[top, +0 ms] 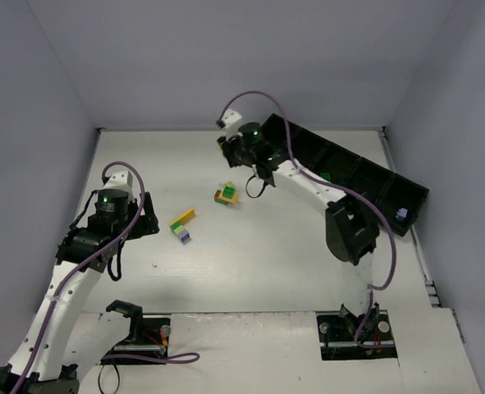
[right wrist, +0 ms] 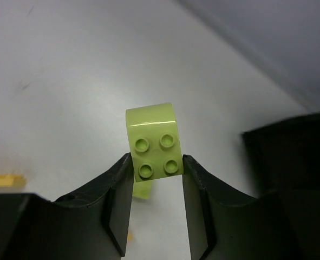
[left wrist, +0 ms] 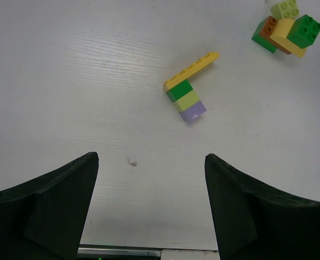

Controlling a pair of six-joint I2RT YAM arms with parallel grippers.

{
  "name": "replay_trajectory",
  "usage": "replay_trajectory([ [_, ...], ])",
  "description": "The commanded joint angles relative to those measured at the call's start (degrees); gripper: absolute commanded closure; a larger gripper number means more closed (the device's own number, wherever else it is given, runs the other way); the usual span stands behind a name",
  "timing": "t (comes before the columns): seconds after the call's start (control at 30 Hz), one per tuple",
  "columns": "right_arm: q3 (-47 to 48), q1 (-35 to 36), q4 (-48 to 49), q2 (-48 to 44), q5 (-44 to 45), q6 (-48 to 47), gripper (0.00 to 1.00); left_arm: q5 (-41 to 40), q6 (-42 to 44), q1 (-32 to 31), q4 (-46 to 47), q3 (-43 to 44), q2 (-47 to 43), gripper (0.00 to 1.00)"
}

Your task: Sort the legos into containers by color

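The right gripper is clenched on a lime brick, pinching its sides with the studs towards the wrist camera. The brick looks lifted off the worktop, near the left end of the black tray. The step in hand is the carry — pick made, drop not yet. Next it likely has to swing over the compartment meant for lime and release squarely inside. The left gripper hangs released above a stack of yellow, green, lime and lilac — a mixed cluster lies beyond.
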Motion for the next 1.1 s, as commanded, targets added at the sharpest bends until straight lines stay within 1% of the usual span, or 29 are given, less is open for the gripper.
replay_trajectory([
  [0.0, -3.15, -4.68, 7.24, -8.23, 15.82, 7.87, 1.0, 0.05, -1.46, -0.35, 2.51, 0.02, 0.96, 0.27],
  [0.03, -4.13, -5.74, 6.89, -9.11, 20.73, 8.93, 1.0, 0.31, -1.64, -0.35, 2.69, -0.06, 1.14, 0.27],
  [0.17, -8.52, -11.54, 3.73, -10.61, 27.09, 18.49, 1.0, 0.84, -2.87, -0.35, 3.83, -0.68, 2.36, 0.27],
  [0.23, -11.24, -14.26, 3.46, -11.31, 29.81, 20.97, 1.0, 0.92, -3.39, -0.35, 4.53, -0.85, 2.98, 0.27],
  [0.33, -12.57, -17.25, 2.06, -10.61, 30.88, 24.75, 1.0, 0.75, -4.1, -0.35, 5.15, -1.21, 3.95, 0.27],
  [0.43, -11.97, -19.53, -0.05, -8.42, 31.76, 27.3, 1.0, 0.66, -4.71, -0.35, 5.59, -1.03, 6.22, 0.27],
  [0.5, -11.17, -20.24, -0.49, -6.58, 32.02, 27.83, 1.0, 0.66, -5.06, -0.35, 5.67, -0.77, 7.11, 0.27],
  [0.57, -8.45, -21.21, -0.58, -3.68, 30.8, 27.05, 0.98, 0.14, -6.91, -0.35, 6.11, -0.68, 9.48, 0.27],
  [0.67, -6.87, -21.3, -0.58, -2.53, 30.18, 26.61, 0.97, -0.65, -8.75, -0.35, 6.2, -0.85, 10.62, 0.27],
  [0.77, -5.2, -21.3, -0.67, -1.38, 30.01, 26.69, 0.88, -1.53, -12.79, -0.35, 6.38, -1.82, 12.12, 0.27],
  [0.8, -4.76, -21.3, -0.76, -1.12, 29.92, 26.78, 0.77, -1.54, -14.89, -0.27, 6.64, -2.17, 12.47, 0.27],
  [0.9, -4.23, -21.39, -0.76, -0.59, 29.92, 26.61, 0.6, -0.75, -19.02, -0.35, 8.22, -3.75, 14.23, 0.27],
  [0.97, -3.7, -21.3, -1.11, -0.68, 29.31, 26.34, 0.58, -0.57, -20.88, -0.35, 8.75, -4.28, 15.98, 0.27],
  [1.0, -3.52, -21.3, -1.11, -1.37, 28.95, 26.17, 0.52, -0.66, -22.45, -0.35, 8.75, -4.37, 16.6, 0.27],
  [1.03, -3.7, -21.22, -1.11, -1.9, 28.6, 25.99, 0.49, -0.57, -22.9, -0.35, 9.19, -4.46, 17.21, 0.27],
  [1.07, -3.79, -21.13, -1.2, -2.52, 27.9, 25.9, 0.49, -0.48, -23.34, -0.35, 9.37, -4.55, 18.35, 0.27],
])
